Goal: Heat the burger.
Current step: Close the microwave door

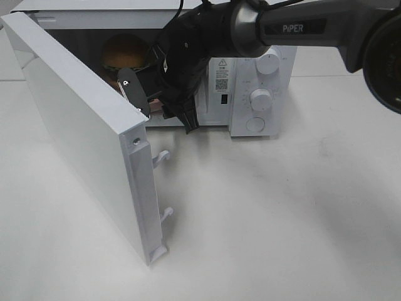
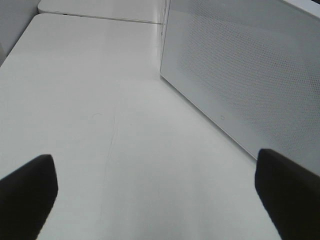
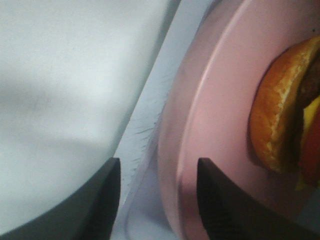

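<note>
The burger sits deep inside the open white microwave, its golden bun showing above the door's edge. In the right wrist view the burger rests on a pink plate. My right gripper reaches into the oven's mouth with its jaws apart, straddling the plate's rim without pinching it. From above, the right gripper is just inside the opening. My left gripper is open over bare table, with nothing between its fingers.
The microwave door swings far out to the left, its latch hooks pointing right. The control panel has two knobs at the right. In the left wrist view the door's perforated outer face stands close by.
</note>
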